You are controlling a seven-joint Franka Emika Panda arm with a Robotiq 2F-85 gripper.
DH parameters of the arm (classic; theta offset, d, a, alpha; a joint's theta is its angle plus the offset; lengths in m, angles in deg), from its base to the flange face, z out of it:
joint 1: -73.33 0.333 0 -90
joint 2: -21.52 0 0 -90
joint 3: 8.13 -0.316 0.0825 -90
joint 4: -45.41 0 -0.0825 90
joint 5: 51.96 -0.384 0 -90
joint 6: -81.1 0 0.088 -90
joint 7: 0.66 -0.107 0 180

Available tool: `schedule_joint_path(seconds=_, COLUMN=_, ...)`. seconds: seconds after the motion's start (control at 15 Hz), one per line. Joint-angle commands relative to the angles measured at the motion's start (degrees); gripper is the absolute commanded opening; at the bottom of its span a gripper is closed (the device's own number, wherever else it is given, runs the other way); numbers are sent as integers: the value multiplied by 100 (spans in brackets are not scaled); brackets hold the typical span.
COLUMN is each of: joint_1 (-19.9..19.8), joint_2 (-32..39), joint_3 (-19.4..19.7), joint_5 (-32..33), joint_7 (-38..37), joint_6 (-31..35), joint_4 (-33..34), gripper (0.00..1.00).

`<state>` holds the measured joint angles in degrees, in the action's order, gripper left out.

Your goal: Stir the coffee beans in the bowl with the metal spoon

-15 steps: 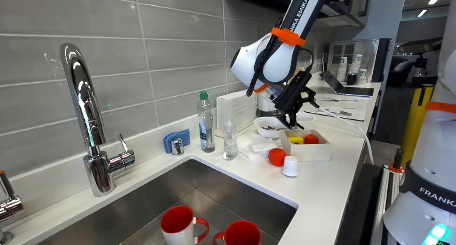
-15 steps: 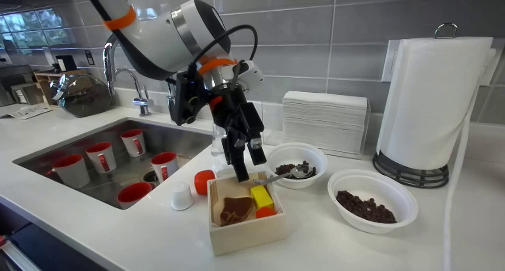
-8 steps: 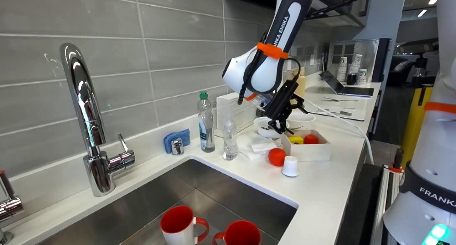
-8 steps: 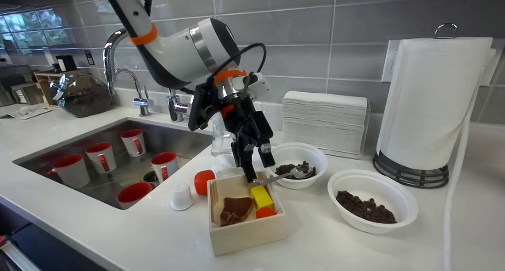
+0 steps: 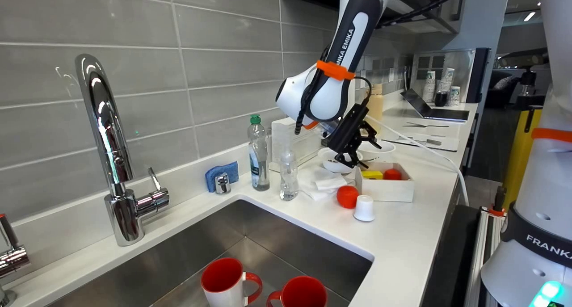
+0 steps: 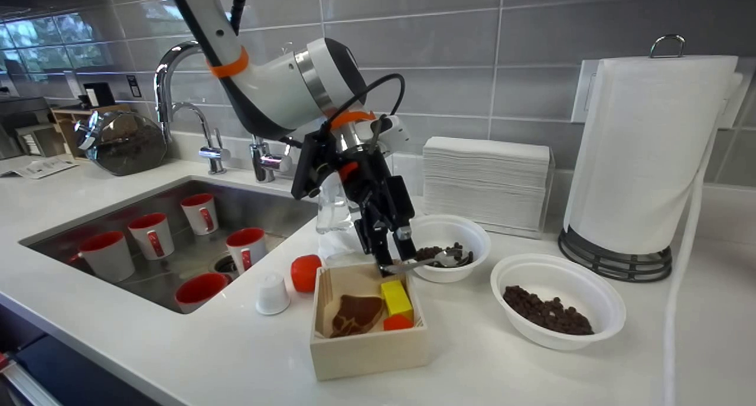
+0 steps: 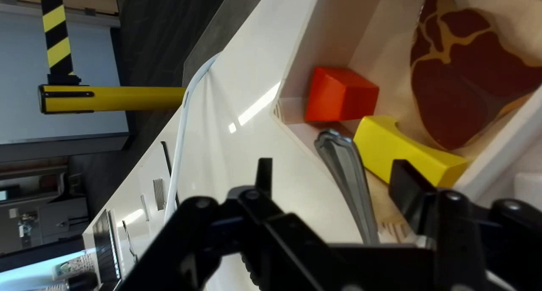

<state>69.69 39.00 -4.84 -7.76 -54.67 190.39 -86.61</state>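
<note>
The shallow white bowl point(image 6: 440, 230) holds dark coffee beans point(image 6: 426, 253) and stands behind the tray; it also shows in an exterior view point(image 5: 331, 165). The metal spoon point(image 6: 422, 265) has its scoop over the beans, and its handle reaches across the bowl's rim to the tray's corner. My gripper point(image 6: 397, 259) is open and low at the handle end; it also shows in an exterior view point(image 5: 370, 155). In the wrist view the spoon handle point(image 7: 351, 181) lies between the spread fingers point(image 7: 334, 176), apart from both. The scoop is out of the wrist view.
A wooden tray point(image 6: 372, 356) with a steak piece, a yellow block and a red piece stands just below the gripper. A second white bowl of beans point(image 6: 546, 271) is nearby. A white pod point(image 6: 272, 294), red ball point(image 5: 347, 196), napkins point(image 6: 484, 184) and sink point(image 5: 313, 235) surround it.
My gripper has moved down and toward the bowl, so its fingers are now at the spoon's handle end. The tray has shifted slightly. The spoon looks nearly unmoved.
</note>
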Motion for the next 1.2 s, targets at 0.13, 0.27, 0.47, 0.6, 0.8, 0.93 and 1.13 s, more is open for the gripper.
schedule_joint_path(seconds=0.13, joint_1=31, joint_2=21, joint_3=194, joint_5=-37, joint_7=31, joint_6=236, joint_4=3, gripper=27)
schedule_joint_path(seconds=0.27, joint_1=29, joint_2=-3, joint_3=233, joint_5=-30, joint_7=22, joint_6=312, joint_4=-14, gripper=11)
schedule_joint_path(seconds=0.47, joint_1=36, joint_2=-74, joint_3=267, joint_5=-21, joint_7=24, joint_6=382, joint_4=-39, gripper=0)
schedule_joint_path(seconds=0.6, joint_1=30, joint_2=-161, joint_3=267, joint_5=-22, joint_7=123, joint_6=467, joint_4=-77, gripper=0)
schedule_joint_path(seconds=0.8, joint_1=30, joint_2=-346, joint_3=256, joint_5=-50, joint_7=304, joint_6=511, joint_4=-126, gripper=1)
schedule_joint_path(seconds=0.93, joint_1=37, joint_2=-474, joint_3=250, joint_5=-60, joint_7=404, joint_6=468, joint_4=-135, gripper=1)
schedule_joint_path(seconds=1.13, joint_1=-19, joint_2=-901, joint_3=231, joint_5=-275, joint_7=759, joint_6=490, joint_4=-281, gripper=1)
